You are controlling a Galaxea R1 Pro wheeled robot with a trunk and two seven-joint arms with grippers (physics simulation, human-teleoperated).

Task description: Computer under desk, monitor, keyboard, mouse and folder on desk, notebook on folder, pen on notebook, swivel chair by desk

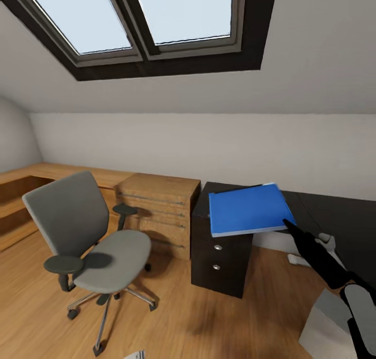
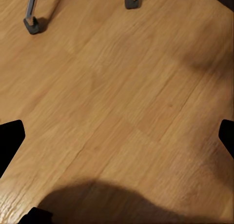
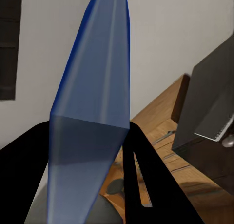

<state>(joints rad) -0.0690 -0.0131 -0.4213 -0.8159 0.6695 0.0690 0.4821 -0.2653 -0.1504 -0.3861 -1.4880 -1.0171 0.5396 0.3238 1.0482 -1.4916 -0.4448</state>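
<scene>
Right of frame centre, desk [image 1: 334,213] end with drawer unit; swivel chair [image 1: 89,239] lower left. Folder [image 1: 249,210] held by one corner in right gripper [image 1: 290,226], fingers clamped on it. Risk: corner grip lets it sag or slip, overshooting the edge. Left gripper [image 2: 117,136] fingers wide, over floor [image 2: 122,87].

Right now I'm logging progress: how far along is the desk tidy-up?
Done: the folder is off the chair. In hand: the right hand holds it in front of the desk. Left: setting it down, stacking notebook and pen, moving the chair closer.
</scene>
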